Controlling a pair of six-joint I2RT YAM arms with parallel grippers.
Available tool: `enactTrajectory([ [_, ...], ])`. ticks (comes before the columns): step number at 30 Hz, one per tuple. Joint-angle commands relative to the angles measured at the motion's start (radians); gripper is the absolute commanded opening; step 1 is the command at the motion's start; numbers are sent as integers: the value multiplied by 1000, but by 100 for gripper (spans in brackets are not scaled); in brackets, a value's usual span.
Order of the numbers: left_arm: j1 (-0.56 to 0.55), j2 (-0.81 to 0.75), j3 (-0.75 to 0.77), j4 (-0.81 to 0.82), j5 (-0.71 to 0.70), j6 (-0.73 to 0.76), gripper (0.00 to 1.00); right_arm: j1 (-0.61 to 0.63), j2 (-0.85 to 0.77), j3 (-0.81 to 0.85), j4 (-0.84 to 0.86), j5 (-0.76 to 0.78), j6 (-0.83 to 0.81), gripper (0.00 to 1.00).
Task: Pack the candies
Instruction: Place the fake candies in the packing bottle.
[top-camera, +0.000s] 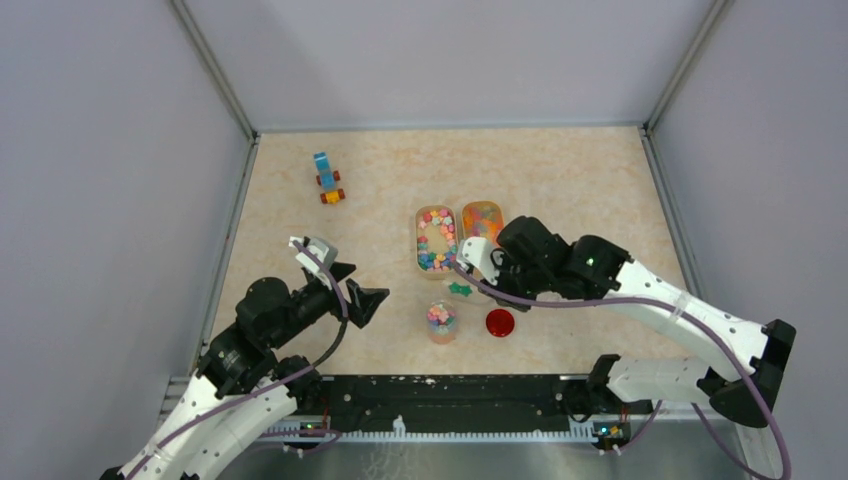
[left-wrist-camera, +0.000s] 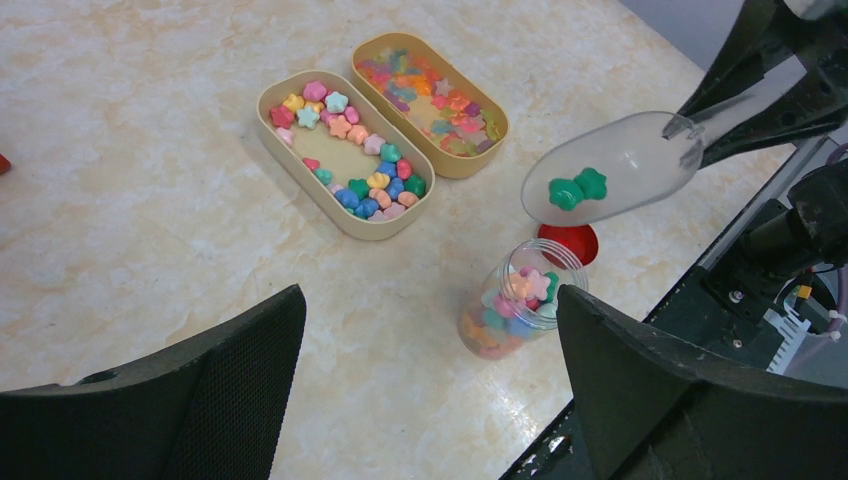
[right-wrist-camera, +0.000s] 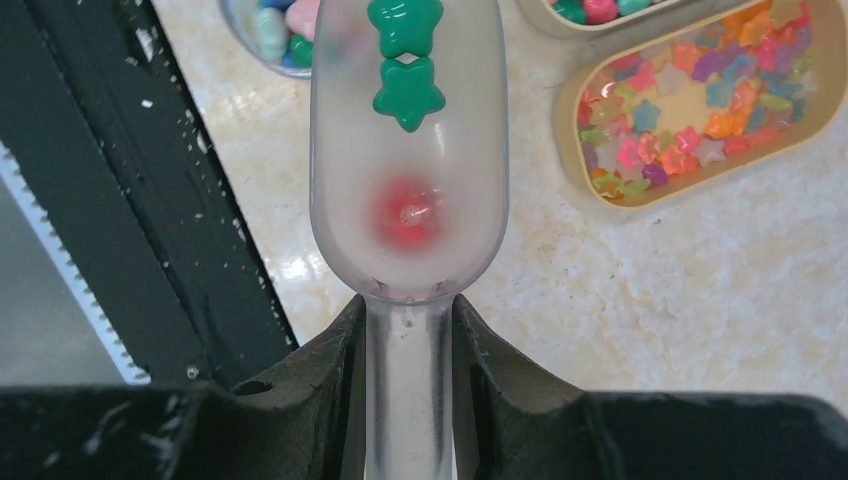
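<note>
Top external view: beige marbled desk (top-camera: 570, 180), grey walls round it. Right hand (top-camera: 478, 258) sits ctr-right of frame, jaws narrow, clamped on the handle of a clear plastic scoop (right-wrist-camera: 450, 150). Right wrist view confirms: one finger pressed on each side of the handle, bowl pointing to top of frame. Two green stars (right-wrist-camera: 408, 95) lie in the bowl nr its front lip, touching each other. Scoop is held off the desk.

Small clear jar (top-camera: 441, 322) stands upright lower ctr, mouth open, partly filled w/ mixed candies (left-wrist-camera: 515, 300): pink, blue, green, orange. Scoop lip is close by the jar mouth. Can't tell if it is directly over it.

Red lid (top-camera: 499, 322) lies flat on the desk just right of the jar, not touching. It shows as a red blur through the scoop bowl in right wrist view.

Two oval tan trays lie side by side above the jar in the top view. Left tray (top-camera: 417, 240) has opaque star pieces round its edge, w/ a bare patch mid-tray. Right tray (left-wrist-camera: 503, 128) has translucent pieces spread over its bottom.

Left hand (top-camera: 358, 285) is lower left of ctr, jaws wide, holding nothing, clear of the desk. In left wrist view the jar shows between its two fingers, further off.

Blue-and-orange toy vehicle (top-camera: 327, 178) is at upper left, well apart from everything else.
</note>
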Motion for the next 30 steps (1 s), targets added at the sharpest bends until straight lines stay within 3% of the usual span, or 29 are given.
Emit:
enactTrajectory([
  [1, -1, 8, -1, 39, 4, 5, 99, 50, -32, 50, -76, -35, -53, 0],
  [30, -2, -6, 0, 40, 5, 6, 99, 303, 196, 262, -331, 315, 36, 0],
])
